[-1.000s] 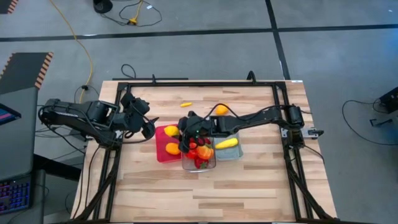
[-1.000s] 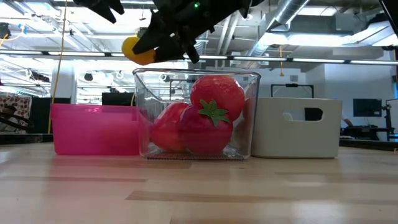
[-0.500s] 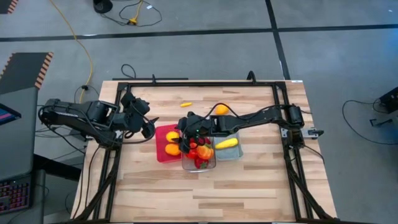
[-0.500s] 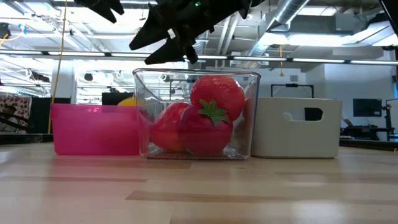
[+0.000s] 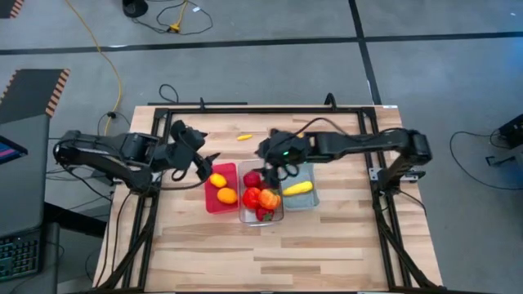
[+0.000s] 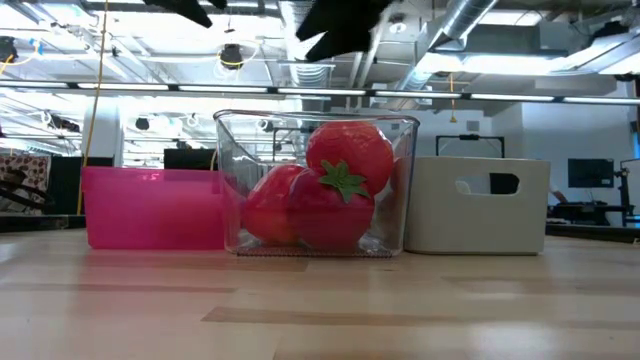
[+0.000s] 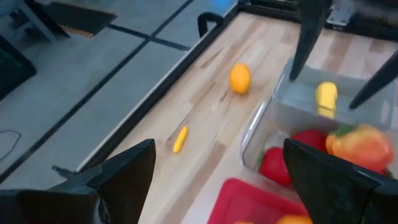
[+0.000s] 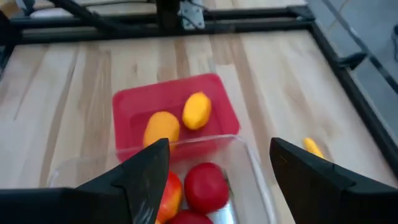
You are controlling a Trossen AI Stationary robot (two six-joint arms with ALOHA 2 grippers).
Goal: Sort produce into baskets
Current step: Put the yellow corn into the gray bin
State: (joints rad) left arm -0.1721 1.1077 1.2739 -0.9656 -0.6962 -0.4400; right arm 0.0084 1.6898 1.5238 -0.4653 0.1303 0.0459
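Note:
The red bin point(image 5: 211, 196) holds two orange-yellow ovals point(image 5: 217, 180) point(image 5: 227, 196). The clear bin point(image 5: 261, 217) holds red round ones point(image 5: 252, 179) and an orange-red pepper point(image 5: 270, 198). The pale blue bin point(image 5: 309, 200) holds a yellow elongated one point(image 5: 298, 188). A small yellow one point(image 5: 244, 137) and an orange oval point(image 7: 240, 79) lie on the table behind the bins. My right gripper point(image 5: 265, 153) is open and empty above the clear bin's far end. My left gripper point(image 5: 208, 158) is open and empty beside the red bin's far left corner.
A black metal frame point(image 5: 245, 112) runs along the table's far edge and sides. The near half of the wooden table point(image 5: 270, 253) lies in front of the bins. In the low view the three bins stand side by side: red point(image 6: 150, 205), clear point(image 6: 315, 180), pale point(image 6: 480, 205).
My right gripper held an orange-yellow oval above the red bin, opened and let it fall into that bin. It then drew back up and toward the table's far right. My left gripper has shifted a little toward the red bin.

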